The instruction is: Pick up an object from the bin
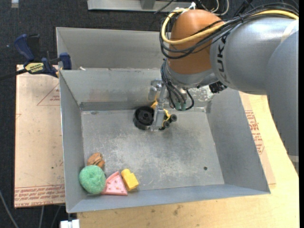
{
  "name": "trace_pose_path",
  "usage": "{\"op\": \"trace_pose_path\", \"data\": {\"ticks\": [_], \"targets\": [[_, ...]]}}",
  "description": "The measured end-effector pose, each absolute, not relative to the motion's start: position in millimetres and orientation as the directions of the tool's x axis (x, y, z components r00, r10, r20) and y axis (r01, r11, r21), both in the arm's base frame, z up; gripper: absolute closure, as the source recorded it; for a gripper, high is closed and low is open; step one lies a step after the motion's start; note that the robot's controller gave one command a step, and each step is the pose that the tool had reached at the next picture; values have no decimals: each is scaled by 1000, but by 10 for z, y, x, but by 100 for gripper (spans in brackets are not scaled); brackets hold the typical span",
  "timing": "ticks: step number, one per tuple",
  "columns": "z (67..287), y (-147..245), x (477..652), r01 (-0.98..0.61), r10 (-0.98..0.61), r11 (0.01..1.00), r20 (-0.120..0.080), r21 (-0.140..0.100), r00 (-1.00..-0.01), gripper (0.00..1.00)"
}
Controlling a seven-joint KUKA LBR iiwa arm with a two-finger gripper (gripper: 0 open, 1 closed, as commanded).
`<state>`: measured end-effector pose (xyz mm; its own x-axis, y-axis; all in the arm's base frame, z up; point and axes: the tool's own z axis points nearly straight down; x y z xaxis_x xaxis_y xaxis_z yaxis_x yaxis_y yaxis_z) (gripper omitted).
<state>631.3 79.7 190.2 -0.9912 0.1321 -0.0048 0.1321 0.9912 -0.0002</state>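
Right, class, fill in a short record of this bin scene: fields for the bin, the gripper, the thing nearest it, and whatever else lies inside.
bin: grey metal bin, sloped walls, flat floor
gripper: gripper low over the back middle of the floor
nearest thing: black round thing, just to the view's left of the gripper; whether they touch cannot be told
front-left corner: green ball, pink wedge and yellow block side by side
behind the ball: small brown lump

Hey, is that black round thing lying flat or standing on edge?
Flat, it seems: the black round thing shows its round face upward, beside the gripper.
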Motion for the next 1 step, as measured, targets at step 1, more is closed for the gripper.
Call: {"op": "trace_pose_path", "data": {"ticks": [1], "targets": [[1901, 819, 6308, 129, 129, 992, -4, 1, -992, 0]]}}
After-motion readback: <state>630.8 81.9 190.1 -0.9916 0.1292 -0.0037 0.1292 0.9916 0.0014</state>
